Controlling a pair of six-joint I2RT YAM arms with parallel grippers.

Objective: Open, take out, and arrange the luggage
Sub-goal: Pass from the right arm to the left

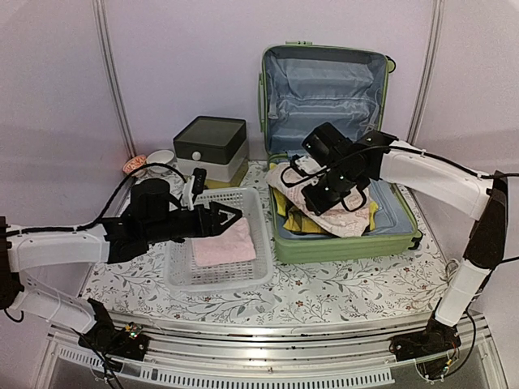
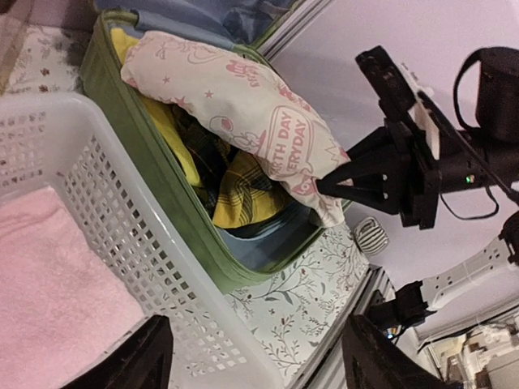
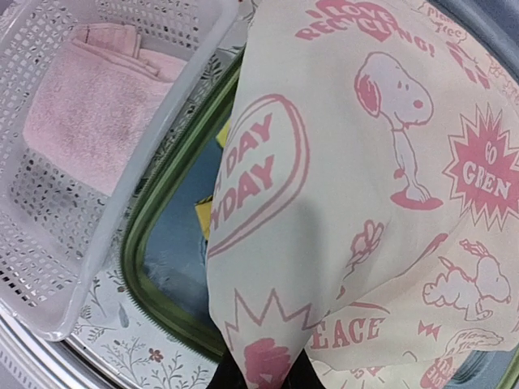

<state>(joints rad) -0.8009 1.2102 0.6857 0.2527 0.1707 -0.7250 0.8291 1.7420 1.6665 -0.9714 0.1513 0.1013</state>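
floral table [image 1: 340, 288]: right gripper [image 2: 324, 185] clamps printed cloth [image 2: 235, 97] over the luggage [image 1: 349, 243]; left gripper [image 1: 231, 217] apart, apparently above basket [image 1: 219, 279].

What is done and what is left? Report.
Done: the light-green hard-shell suitcase is open, and a folded pink towel lies in the white plastic mesh basket. In hand: the right pincer grips the cream pink-printed cloth. Still to do: yellow clothes inside the suitcase.

Robot test booth: plain lilac partition panels [image 1: 186, 57] with metal posts [image 1: 109, 65] at twelve o'clock, a floral-clothed table [image 1: 324, 296], aluminium mounting rail [image 1: 268, 344] at six o'clock.
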